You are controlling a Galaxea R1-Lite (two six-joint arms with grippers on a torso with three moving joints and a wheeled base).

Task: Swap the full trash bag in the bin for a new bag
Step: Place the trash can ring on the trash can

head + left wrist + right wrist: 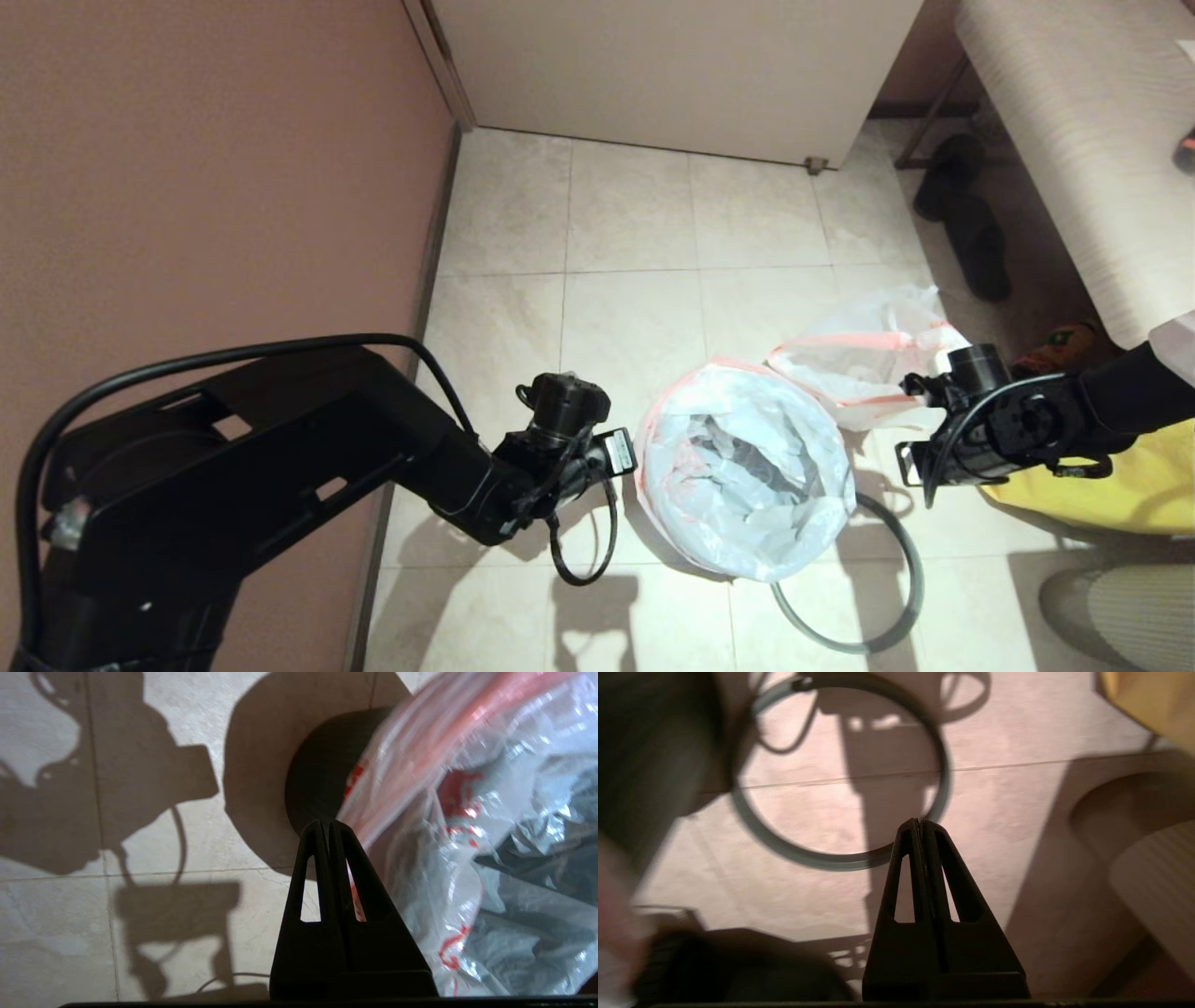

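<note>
Beige floor tiles (635, 201) cover the work area, bounded by a reddish-brown wall (205, 168) on the robot's left and a pale door (672, 65) at the far end.

Nearest the robot, a thin grey hoop (898, 607) lies flat on the floor, detached from the bin and partly tucked under its near-right side. In the right wrist view the right pincer (919, 822) hangs above this hoop with both fingers pressed together — nothing is held.

Next comes the bin (322, 779), a round black tub lined with a translucent white bag (747, 467) whose pink-red band is folded over the rim. Crumpled film and dark shapes show inside; the contents cannot be identified. The left pincer (325, 823) is fully closed and empty, its tips just beside the bag's banded edge at the bin's left side.

A yellow fabric bag (1120, 476) sits on the floor at the right, behind the right arm.

Beyond the bin, touching its far-right edge, a second translucent bag (864, 359) with a pink-red band lies on the floor — only plain film is visible. Farther off, dark slippers (971, 229) rest beside a pale upholstered seat (1074, 149).
</note>
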